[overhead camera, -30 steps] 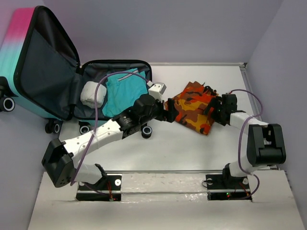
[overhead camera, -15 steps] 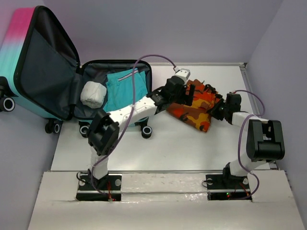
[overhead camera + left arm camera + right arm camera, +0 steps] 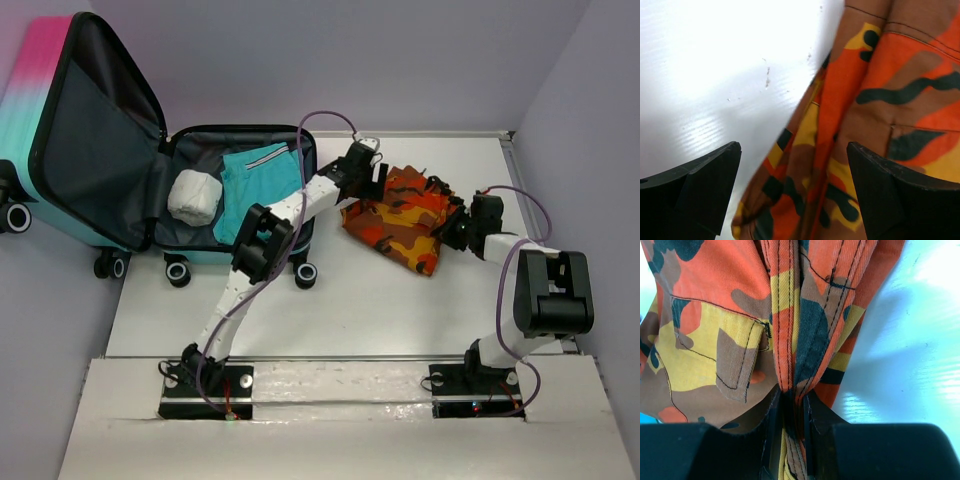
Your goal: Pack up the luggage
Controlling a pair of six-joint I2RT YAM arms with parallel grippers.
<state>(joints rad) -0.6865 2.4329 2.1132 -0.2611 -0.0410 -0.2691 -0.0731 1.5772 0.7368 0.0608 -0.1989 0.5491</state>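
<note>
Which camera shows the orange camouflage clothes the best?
The top view shows nearly all the orange camouflage garment on the table. The left wrist view shows just an edge beneath the open left gripper; the right wrist view shows only a fold pinched by the right gripper.

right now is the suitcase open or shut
Open: the suitcase lies spread, its lid standing up at the left, with a teal garment and a white bundle in the lined base.

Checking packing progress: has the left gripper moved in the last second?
Yes. The left gripper went farther back and right, away from the suitcase wheel.
</note>
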